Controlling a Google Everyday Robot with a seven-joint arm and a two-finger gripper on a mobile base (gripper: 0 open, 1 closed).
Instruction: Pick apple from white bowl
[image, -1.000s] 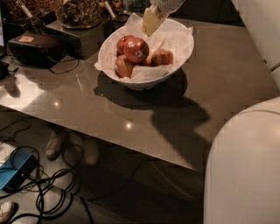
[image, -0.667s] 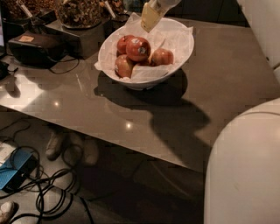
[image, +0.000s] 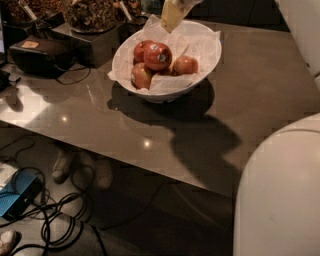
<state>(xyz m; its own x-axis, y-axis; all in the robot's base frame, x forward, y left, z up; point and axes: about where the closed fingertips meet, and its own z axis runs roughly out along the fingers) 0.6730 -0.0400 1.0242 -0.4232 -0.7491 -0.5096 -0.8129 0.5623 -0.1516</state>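
Uppermost among smaller apples (image: 185, 65), the apple (image: 157, 56) lay in the paper-lined white bowl (image: 170, 94) at upper centre, on the grey table (image: 265, 100). The gripper (image: 172, 15) hung over the bowl's far rim at the top edge; its grip could not be told.

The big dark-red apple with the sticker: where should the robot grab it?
Probably from above, across the middle of the glossy deep-red apple: it sits highest in the wide white bowl, smaller apples crowding its sides. The gripper hangs above the far rim.
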